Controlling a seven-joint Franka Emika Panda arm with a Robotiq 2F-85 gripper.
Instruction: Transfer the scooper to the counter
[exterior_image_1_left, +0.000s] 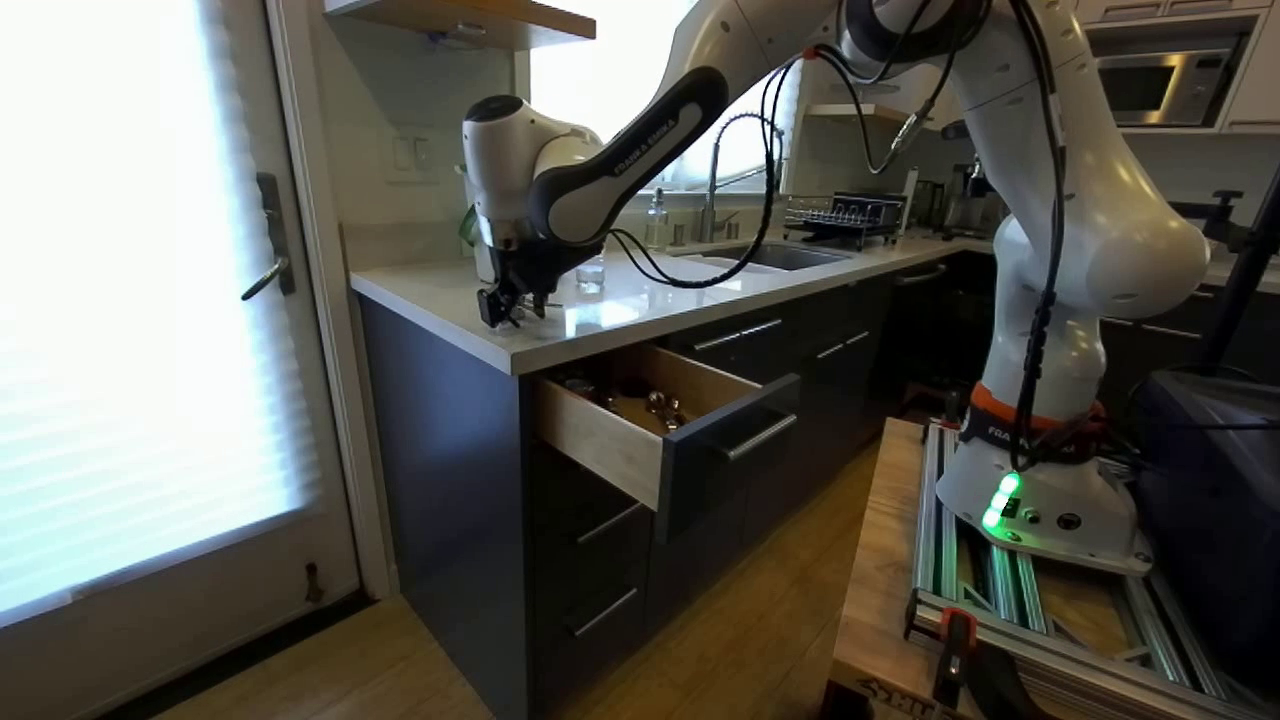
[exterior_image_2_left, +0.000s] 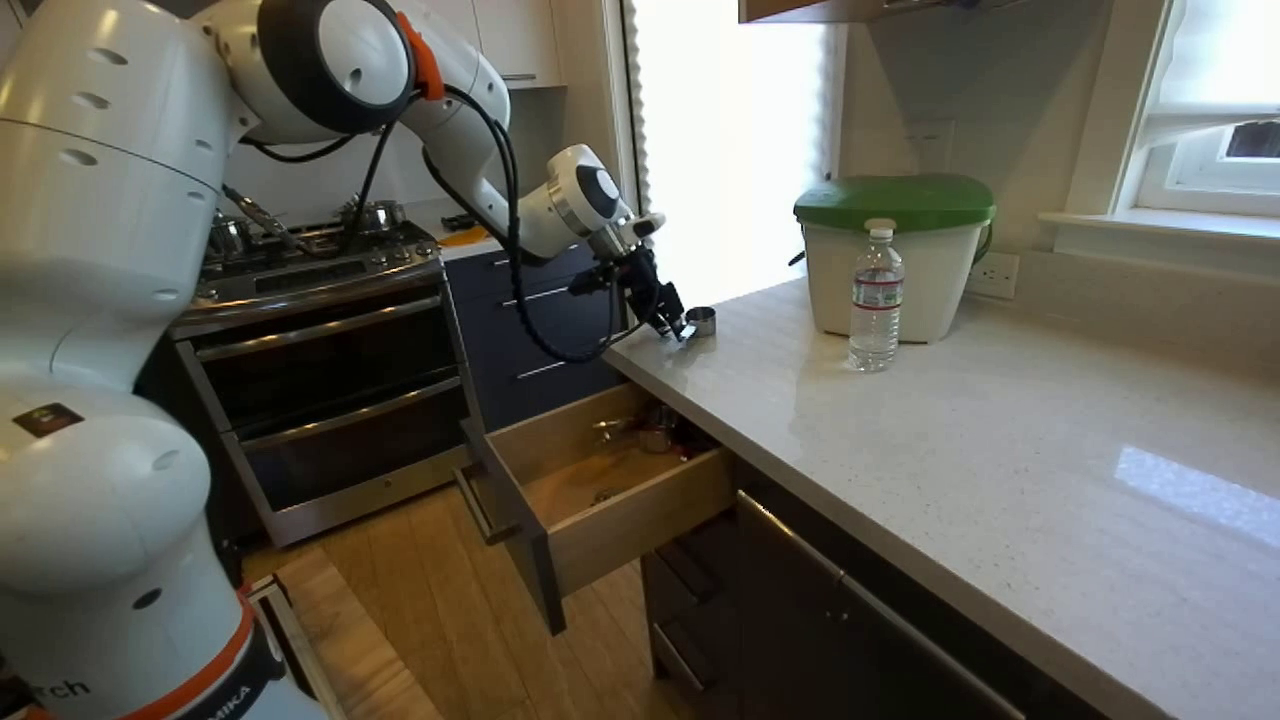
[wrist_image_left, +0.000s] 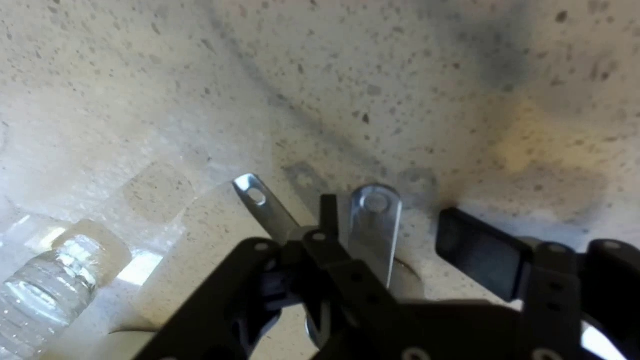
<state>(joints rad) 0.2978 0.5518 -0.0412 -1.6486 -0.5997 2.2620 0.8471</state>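
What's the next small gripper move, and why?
I'd probably ease the open gripper up, clear of the scoop handle. In the wrist view its jaws stand apart on either side of that handle, and in an exterior view a metal cup sits on the counter, so the scoop looks delivered and there seems nothing left to grip.

Counter (exterior_image_2_left: 1010, 450), right in an exterior view: glossy, smooth, stone-look.
Wrist view: shiny metal scooper handle (wrist_image_left: 374, 227) centre, clear plastic bottle (wrist_image_left: 45, 297) lower left, matt gripper (wrist_image_left: 389, 212) bottom.
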